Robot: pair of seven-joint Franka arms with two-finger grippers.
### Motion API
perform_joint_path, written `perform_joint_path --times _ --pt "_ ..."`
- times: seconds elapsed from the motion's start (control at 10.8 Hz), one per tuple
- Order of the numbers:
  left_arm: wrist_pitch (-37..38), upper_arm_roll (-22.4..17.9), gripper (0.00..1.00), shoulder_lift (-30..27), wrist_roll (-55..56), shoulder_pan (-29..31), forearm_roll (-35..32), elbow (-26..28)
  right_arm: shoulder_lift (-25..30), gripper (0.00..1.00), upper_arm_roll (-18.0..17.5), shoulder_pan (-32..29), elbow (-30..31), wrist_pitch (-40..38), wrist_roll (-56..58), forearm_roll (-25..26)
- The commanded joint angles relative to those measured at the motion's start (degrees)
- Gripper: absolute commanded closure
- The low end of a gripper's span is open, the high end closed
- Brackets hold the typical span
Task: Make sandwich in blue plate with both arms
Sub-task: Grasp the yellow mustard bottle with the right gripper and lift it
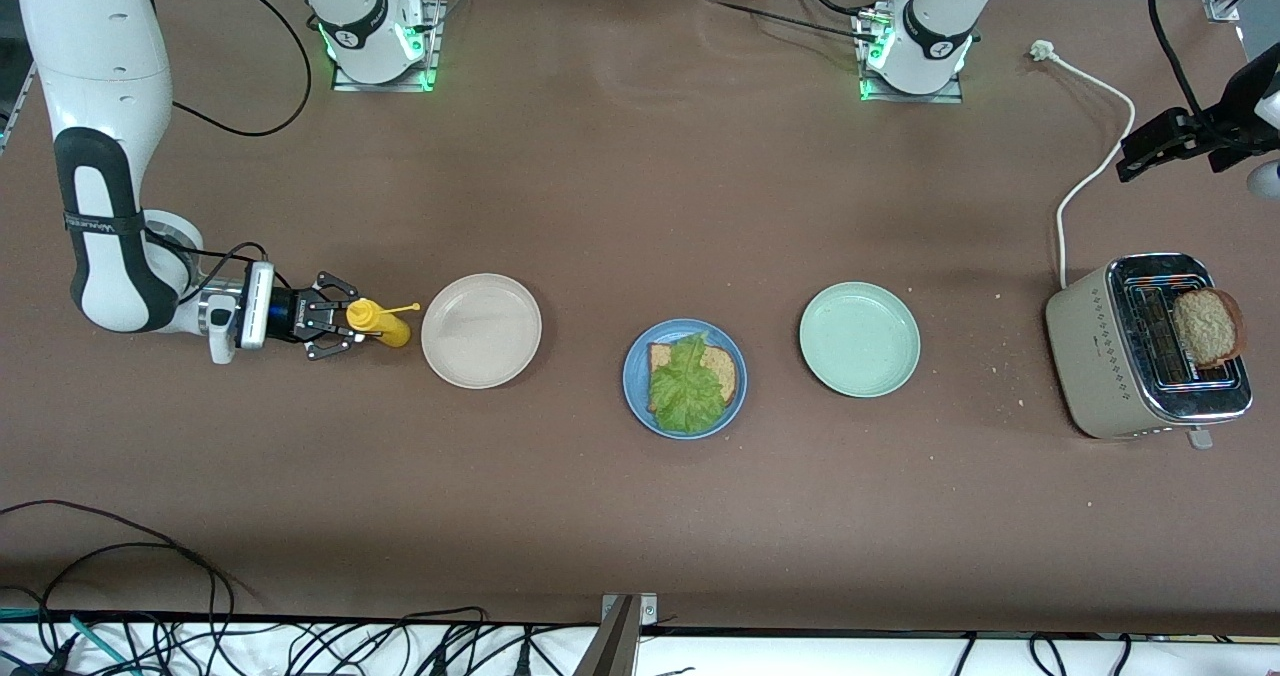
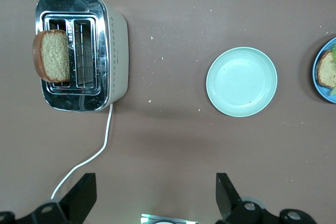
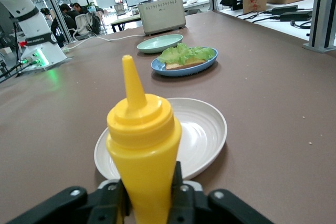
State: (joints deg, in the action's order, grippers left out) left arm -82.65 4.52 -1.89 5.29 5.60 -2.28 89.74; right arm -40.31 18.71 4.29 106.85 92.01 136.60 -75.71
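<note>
The blue plate [image 1: 636, 396] lies mid-table and holds one brown bread slice [image 1: 727, 369] with a green lettuce leaf [image 1: 688, 386] on top. A second bread slice [image 1: 1207, 328] stands in the toaster [image 1: 1100, 356] at the left arm's end. My right gripper [image 1: 345, 319] is shut on a yellow squeeze bottle [image 1: 380, 323] beside the cream-white plate [image 1: 481, 330]; the right wrist view shows its fingers [image 3: 113, 203] pressed on the bottle [image 3: 144, 145]. My left gripper [image 2: 152, 192] is open and empty, high over the table [image 1: 1165, 146] near the toaster [image 2: 115, 40].
A pale mint-green plate [image 1: 859, 339] lies between the blue plate and the toaster. The toaster's white cord [image 1: 1090, 156] runs toward the left arm's base. Crumbs are scattered round the toaster. Cables hang along the table's edge nearest the front camera.
</note>
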Motion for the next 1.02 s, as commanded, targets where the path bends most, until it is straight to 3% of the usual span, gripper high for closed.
perform_joint_path --times 0.0,0.18,0.55,0.74,0.92 --pt "1.2 0.4 0.00 0.2 -0.5 0.3 -0.9 -1.1 -0.6 0.85 -0.3 0.4 -5.2 -1.8 -10.2 0.7" --pt "1.3 0.4 0.00 0.2 -0.5 0.3 -0.9 -1.1 -0.4 0.87 -0.2 2.1 -10.0 -1.5 -18.7 5.4" --pt "1.3 0.6 0.00 0.2 -0.5 0.2 -0.9 -1.1 0.0 0.87 0.1 7.2 -23.9 0.4 -39.9 21.3" --pt "1.3 0.7 0.00 0.2 -0.5 0.1 -0.8 -1.1 -0.1 0.87 -0.1 11.9 -31.4 0.7 -51.3 31.4" --pt "1.3 0.7 0.00 0.2 -0.5 0.1 -0.9 -1.1 -0.6 0.87 0.0 18.9 -34.0 4.3 -57.6 39.9"
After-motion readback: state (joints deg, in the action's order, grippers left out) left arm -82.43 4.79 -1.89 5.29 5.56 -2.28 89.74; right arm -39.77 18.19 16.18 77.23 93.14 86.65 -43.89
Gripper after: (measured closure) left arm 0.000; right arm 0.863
